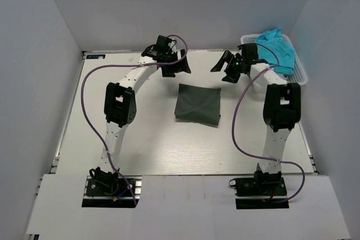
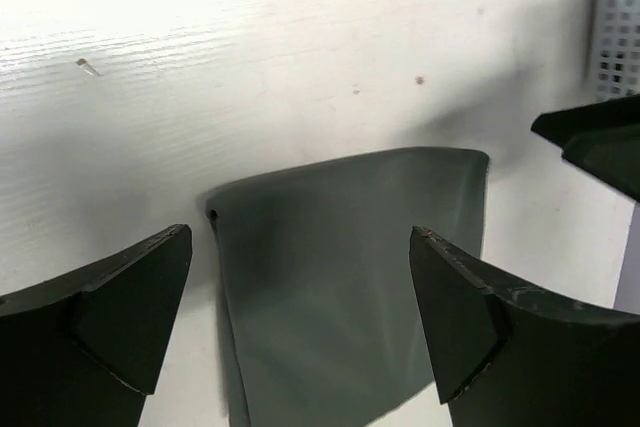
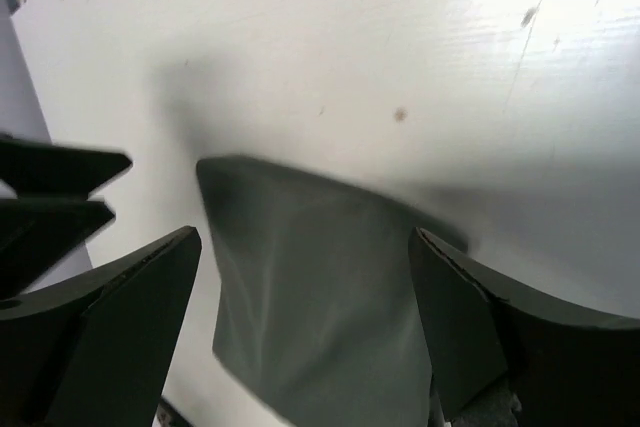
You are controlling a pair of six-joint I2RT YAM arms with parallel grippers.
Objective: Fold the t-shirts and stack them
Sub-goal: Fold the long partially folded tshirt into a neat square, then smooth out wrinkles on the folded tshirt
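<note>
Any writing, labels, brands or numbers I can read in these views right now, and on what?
None readable in any view.
The grey t-shirt is plain, no print or tag showing.
The blue t-shirts and the basket show no lettering.
The dark strip at the far left corner of the table is too small to read.

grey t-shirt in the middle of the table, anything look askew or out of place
Slightly. The folded grey t-shirt lies a little rotated against the table's edges, its outline not quite square. Behind it on the right, a turquoise t-shirt spills unfolded over the white basket's rim.
</note>
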